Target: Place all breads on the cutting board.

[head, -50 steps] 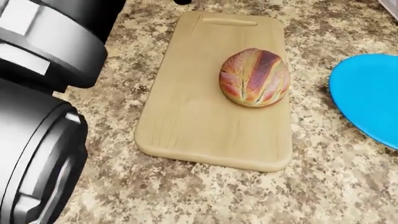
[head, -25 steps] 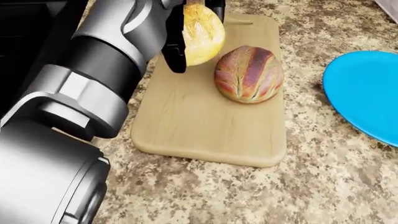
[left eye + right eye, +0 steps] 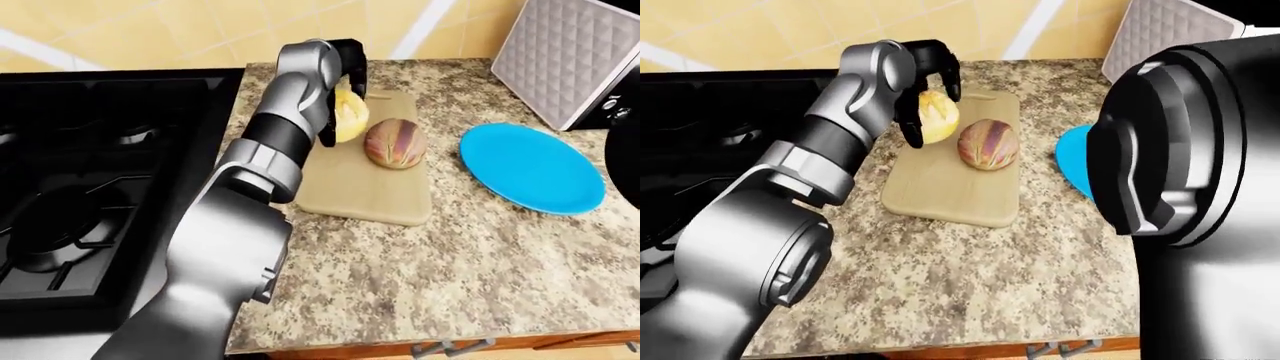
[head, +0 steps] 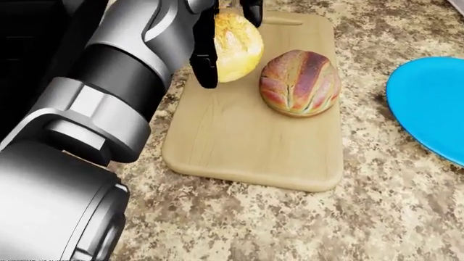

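Note:
A tan wooden cutting board [image 4: 246, 147] lies on the speckled granite counter. A round brown striped bread [image 4: 299, 82] rests on the board's upper right part. My left hand [image 4: 228, 38] is shut on a round yellow bread [image 4: 237, 46] and holds it over the board's upper left corner, beside the brown bread. A black finger [image 4: 205, 62] wraps the yellow bread's left side. Whether the yellow bread touches the board is hidden. Only my right arm [image 3: 1190, 187] shows, filling the right of the right-eye view; its hand is out of sight.
A blue plate [image 3: 530, 169] lies on the counter right of the board. A black stove [image 3: 90, 172] fills the left of the left-eye view. A grey quilted appliance [image 3: 570, 56] stands at the top right. The counter's edge runs along the bottom.
My left arm has come in from the left with the yellow bread and carried it over the board's upper left corner. The view has shifted slightly; the brown bread has not moved on the board.

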You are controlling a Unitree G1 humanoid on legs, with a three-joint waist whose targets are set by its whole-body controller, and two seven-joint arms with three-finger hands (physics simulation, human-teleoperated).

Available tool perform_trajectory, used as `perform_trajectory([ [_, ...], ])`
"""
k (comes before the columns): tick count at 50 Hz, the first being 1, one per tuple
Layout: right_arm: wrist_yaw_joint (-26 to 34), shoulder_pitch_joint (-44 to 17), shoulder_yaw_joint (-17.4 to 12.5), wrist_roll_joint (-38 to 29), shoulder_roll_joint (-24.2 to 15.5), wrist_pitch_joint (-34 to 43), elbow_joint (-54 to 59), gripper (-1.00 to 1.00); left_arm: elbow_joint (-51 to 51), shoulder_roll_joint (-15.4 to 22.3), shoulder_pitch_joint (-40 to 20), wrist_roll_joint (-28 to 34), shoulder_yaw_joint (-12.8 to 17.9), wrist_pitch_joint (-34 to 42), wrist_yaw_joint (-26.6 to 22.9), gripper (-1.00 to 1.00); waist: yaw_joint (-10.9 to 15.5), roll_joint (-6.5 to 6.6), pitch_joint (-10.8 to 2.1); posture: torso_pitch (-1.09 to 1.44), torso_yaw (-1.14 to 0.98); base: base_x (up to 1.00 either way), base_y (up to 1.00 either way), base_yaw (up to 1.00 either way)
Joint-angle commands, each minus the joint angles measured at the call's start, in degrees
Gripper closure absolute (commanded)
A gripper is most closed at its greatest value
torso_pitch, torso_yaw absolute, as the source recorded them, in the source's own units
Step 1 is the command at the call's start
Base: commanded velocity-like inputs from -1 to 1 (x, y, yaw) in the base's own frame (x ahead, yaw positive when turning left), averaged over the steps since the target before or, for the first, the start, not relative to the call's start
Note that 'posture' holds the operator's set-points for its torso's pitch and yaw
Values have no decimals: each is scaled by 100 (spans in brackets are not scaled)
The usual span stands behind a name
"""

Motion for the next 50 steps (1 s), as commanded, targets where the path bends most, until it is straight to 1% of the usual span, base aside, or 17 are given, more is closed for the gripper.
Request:
perform_trajectory([
  [1,-67,-98,-29,-32,-35,-26,14,-100,-241,70,-278,11,14,4,78,-100,1,-17,-190,0,0,0,0,0],
  [13,-18,-124,-37,-66,-33,-20,14,-100,-263,75,-327,12,14,92,-36,-100,0,-14,-185,0,0,0,0,0],
  [19,-58,113,-68,-59,-14,20,-120,-100,-227,169,-780,-612,498,334,-50,-100,-2,-20,-189,0,0,0,0,0],
  [22,-3,328,-92,-106,-28,115,-325,-100,-281,145,-1111,-1446,1057,613,31,-100,-6,-17,-185,0,0,0,0,0],
  [23,14,376,-92,-117,-37,135,-372,-100,-275,153,-1126,-1596,1075,695,46,-100,-4,-17,-176,0,0,0,0,0],
  [24,51,450,-97,-133,-56,163,-416,-100,-329,177,-1163,-1900,1242,798,88,-100,-1,-19,-168,0,0,0,0,0],
  [25,48,437,-102,-127,-79,157,-401,-100,-333,248,-1201,-2123,1320,878,132,-100,1,-20,-165,0,0,0,0,0],
  [26,29,412,-107,-124,-74,177,-375,-100,-314,369,-1267,-2488,1565,1048,295,-100,2,-16,-166,0,0,0,0,0],
  [30,15,732,-158,-157,-48,337,-514,-100,-353,527,-1081,-3253,1612,1126,506,-100,-18,21,-163,0,0,0,0,0],
  [34,152,1398,-269,-281,-133,671,-915,-100,-675,703,-1021,-4251,1829,1298,670,-100,-16,24,-201,0,0,0,0,0],
  [35,187,1473,-265,-324,-156,764,-969,-100,-762,741,-1007,-4409,1757,1355,669,-100,-15,22,-215,0,0,0,0,0],
  [38,213,2016,-402,-357,-236,994,-1316,-100,-1183,946,-1032,-5187,1904,1648,900,-100,-14,18,-222,0,0,0,0,0],
  [39,193,2098,-405,-328,-275,1014,-1379,-100,-1314,986,-969,-5301,1770,1691,905,-100,-15,15,-222,0,0,0,0,0],
  [40,192,2271,-456,-320,-320,1090,-1459,-100,-1591,979,-926,-5638,1889,1905,1050,-100,-17,13,-219,0,0,0,0,0],
  [41,181,2327,-465,-282,-350,1140,-1503,-100,-1807,992,-820,-5744,1731,2042,1074,-100,-17,11,-221,0,0,0,0,0],
  [44,257,2487,-501,-239,-596,1298,-1620,-100,-3289,1009,-376,-6384,1660,2643,1422,-100,-12,20,-218,0,0,0,0,0],
  [50,304,2512,-440,-176,-822,1461,-1653,-100,-4951,1393,-285,-7822,1995,3387,2648,-100,-55,55,-190,0,0,0,0,0],
])
